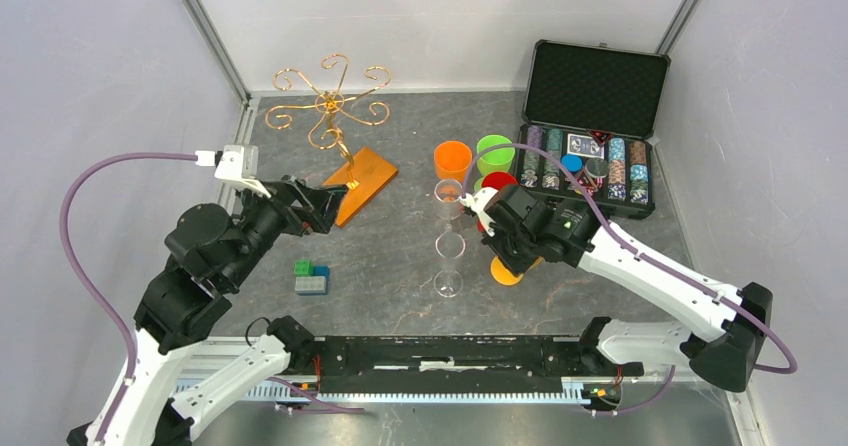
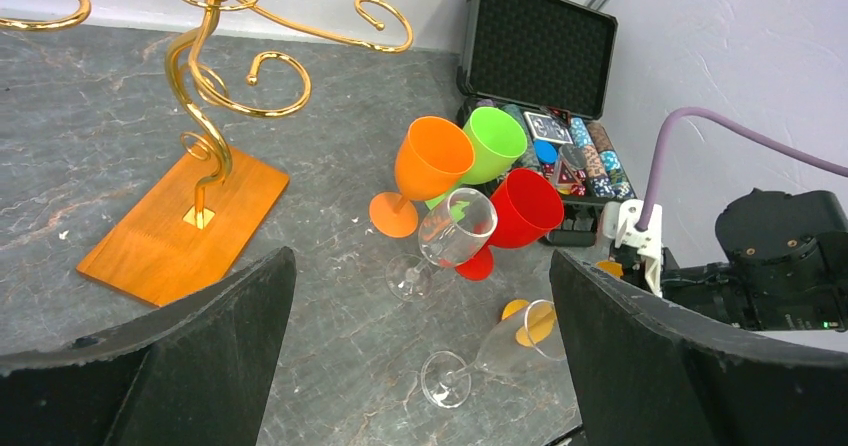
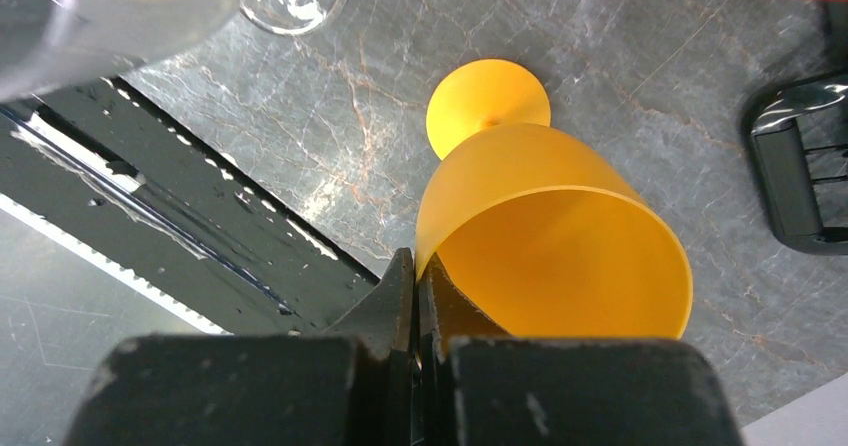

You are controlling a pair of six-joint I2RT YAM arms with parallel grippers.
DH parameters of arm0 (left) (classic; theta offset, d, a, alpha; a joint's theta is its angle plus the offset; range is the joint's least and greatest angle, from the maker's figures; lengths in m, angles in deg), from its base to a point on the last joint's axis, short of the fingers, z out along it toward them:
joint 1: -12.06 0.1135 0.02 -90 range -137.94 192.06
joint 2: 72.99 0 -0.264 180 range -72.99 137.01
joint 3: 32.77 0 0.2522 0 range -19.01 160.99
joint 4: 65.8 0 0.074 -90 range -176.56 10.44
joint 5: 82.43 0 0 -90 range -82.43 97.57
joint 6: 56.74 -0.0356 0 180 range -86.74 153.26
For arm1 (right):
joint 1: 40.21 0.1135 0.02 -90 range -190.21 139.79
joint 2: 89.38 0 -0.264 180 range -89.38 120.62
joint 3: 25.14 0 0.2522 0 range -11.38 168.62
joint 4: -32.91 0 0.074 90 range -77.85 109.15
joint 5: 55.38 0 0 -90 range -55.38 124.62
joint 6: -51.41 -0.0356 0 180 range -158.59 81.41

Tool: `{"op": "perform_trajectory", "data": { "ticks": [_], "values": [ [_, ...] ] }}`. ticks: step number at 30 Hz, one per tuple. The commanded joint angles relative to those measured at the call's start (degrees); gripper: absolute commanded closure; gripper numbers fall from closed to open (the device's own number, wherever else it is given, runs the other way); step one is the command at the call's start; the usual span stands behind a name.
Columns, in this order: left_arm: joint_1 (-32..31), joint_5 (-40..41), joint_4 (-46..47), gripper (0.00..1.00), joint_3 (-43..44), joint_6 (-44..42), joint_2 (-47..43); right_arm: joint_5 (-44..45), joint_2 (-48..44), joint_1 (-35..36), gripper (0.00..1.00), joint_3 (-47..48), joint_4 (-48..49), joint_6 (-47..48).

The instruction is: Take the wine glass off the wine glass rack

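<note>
A: Where's the glass?
B: I've got the yellow wine glass [image 3: 560, 236] off the wine glass rack [image 1: 365, 181], low over the worktop [image 1: 400, 256]. Right fingers [image 3: 395, 306] are pinching its rim. Left fingers [image 2: 200, 356] are spread beside the rack's base.

We see a grey marbled tabletop [image 1: 400, 256], with pale walls [image 1: 430, 16] behind and beside it, and metal corner posts [image 1: 205, 26].

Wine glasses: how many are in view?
6: orange glass, green glass and red glass beside the poker chip case; two clear glasses mid-table; yellow glass pinched in the right gripper. None looks hidden.
</note>
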State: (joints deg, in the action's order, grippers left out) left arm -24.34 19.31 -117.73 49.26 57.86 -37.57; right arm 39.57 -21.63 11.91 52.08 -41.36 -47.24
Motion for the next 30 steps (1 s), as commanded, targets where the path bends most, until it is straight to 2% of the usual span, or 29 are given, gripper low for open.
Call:
{"op": "perform_trajectory", "data": {
  "ticks": [1,9,11,15,21,27,30],
  "values": [
    [-0.07,1.43,-0.13,0.00,0.61,-0.97,-1.04,0.38,1.19,0.01,1.00,3.96,2.21,1.19],
    [-0.07,4.23,-2.81,0.00,2.02,-0.61,-1.75,-2.04,2.17,0.00,1.00,1.12,3.48,1.23],
    [-0.12,5.13,-3.46,0.00,2.45,-0.52,-2.01,-1.83,2.01,0.05,0.92,1.13,3.47,1.17],
    [-0.11,6.76,-4.89,0.00,3.30,-0.44,-2.56,-0.48,1.25,0.02,0.65,2.91,3.47,0.90],
    [-0.07,8.07,-8.39,0.00,5.76,-0.08,-3.80,3.02,-1.59,0.00,0.43,8.71,3.31,-0.10],
    [-0.09,9.57,-12.19,0.00,7.13,0.62,-5.56,13.01,-12.79,0.00,0.31,11.32,7.75,0.50],
    [-0.07,10.82,-14.03,0.00,7.62,1.10,-6.74,26.02,-20.98,0.00,0.26,9.64,11.22,1.03]
  ]
}}
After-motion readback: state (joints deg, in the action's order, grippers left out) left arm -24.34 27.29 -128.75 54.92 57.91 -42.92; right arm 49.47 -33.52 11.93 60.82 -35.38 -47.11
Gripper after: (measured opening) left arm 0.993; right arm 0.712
